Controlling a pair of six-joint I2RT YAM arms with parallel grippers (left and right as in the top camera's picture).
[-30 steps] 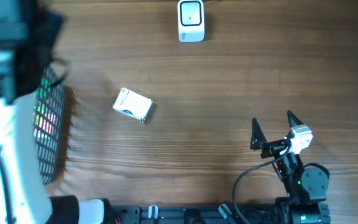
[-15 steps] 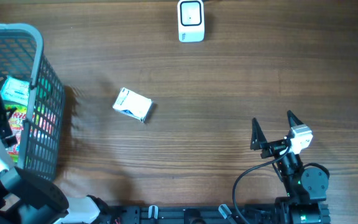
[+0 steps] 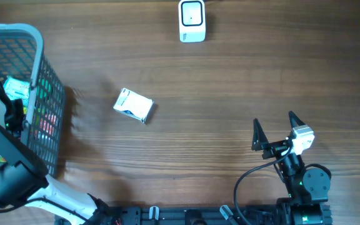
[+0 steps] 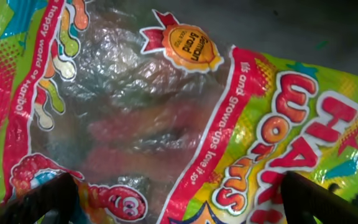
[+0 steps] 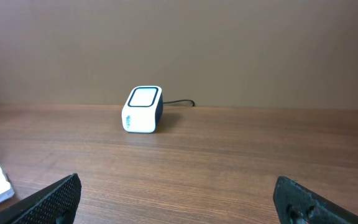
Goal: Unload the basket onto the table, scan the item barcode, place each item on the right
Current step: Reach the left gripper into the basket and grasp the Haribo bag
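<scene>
My left pincer point(image 4: 185, 202) is spread wide, gripping nothing, close over the candy bag point(image 4: 166, 112) inside the basket point(image 3: 40, 62). A white box point(image 3: 133, 105) lies on the tabletop point(image 3: 230, 81) right of the basket, the scanner point(image 3: 192, 20) at the far edge. My right pincer point(image 3: 274, 127) is released and empty, well apart from both.

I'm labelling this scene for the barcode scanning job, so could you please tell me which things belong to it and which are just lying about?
For the job: barcode scanner; sweets bag; mesh basket; left tool, open over the bag.
Probably just lying about: small white box on the table; right tool, open and empty.
</scene>
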